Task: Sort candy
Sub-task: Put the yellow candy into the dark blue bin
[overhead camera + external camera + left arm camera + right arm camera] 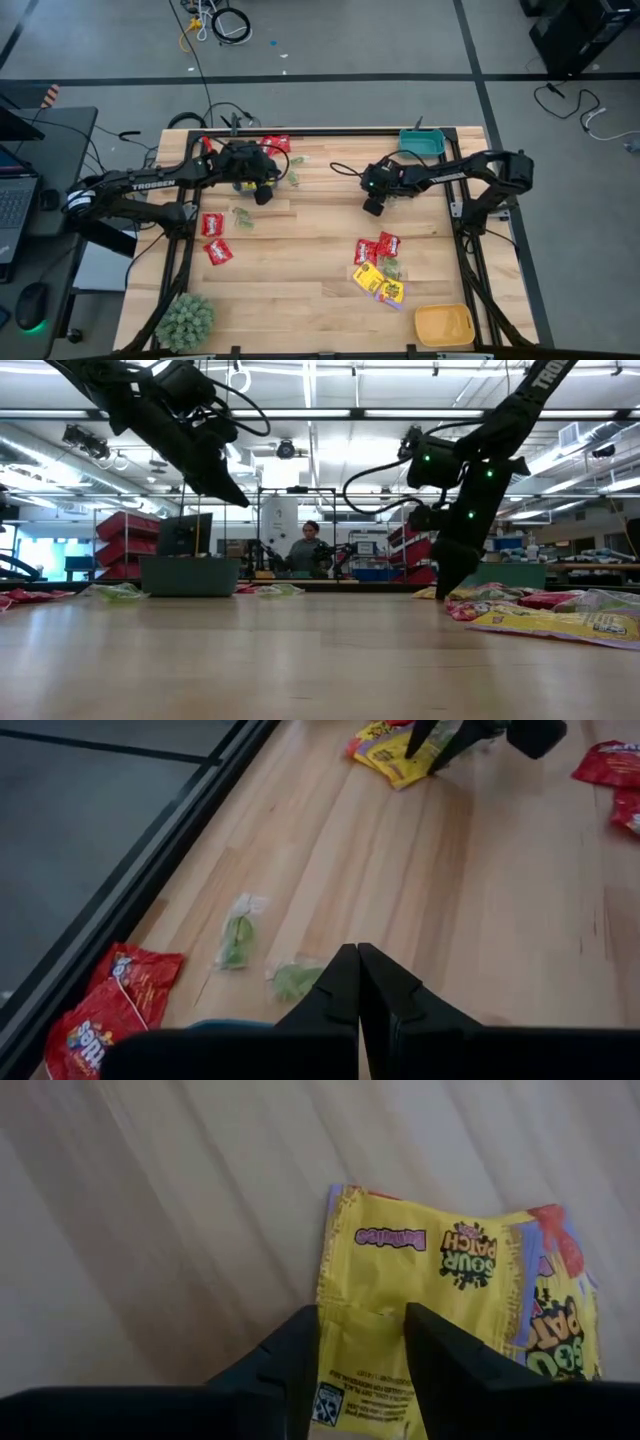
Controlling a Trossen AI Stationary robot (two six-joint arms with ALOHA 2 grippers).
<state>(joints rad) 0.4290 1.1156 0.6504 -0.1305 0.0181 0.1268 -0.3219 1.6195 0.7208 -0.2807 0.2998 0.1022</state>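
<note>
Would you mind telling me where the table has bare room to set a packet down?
The widest bare patch is the middle of the table, between the red packets on the left and the mixed red and yellow pile on the right. The near edge between plant and yellow bin is also free. The far left, by the left tool, is crowded.

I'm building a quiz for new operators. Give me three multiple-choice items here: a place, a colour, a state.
1. In the high view, the teal bin sits at the table's: A top right corner; B bottom left corner; C centre.
2. The packet seen between the right gripper's fingers is: A red; B green; C yellow.
3. The left gripper is: A wide open; B shut, empty; C gripping a packet.
Answers: 1 A, it shows at that corner; 2 C, the right wrist view shows yellow wrapping; 3 B, its fingers touch, nothing between.
</note>
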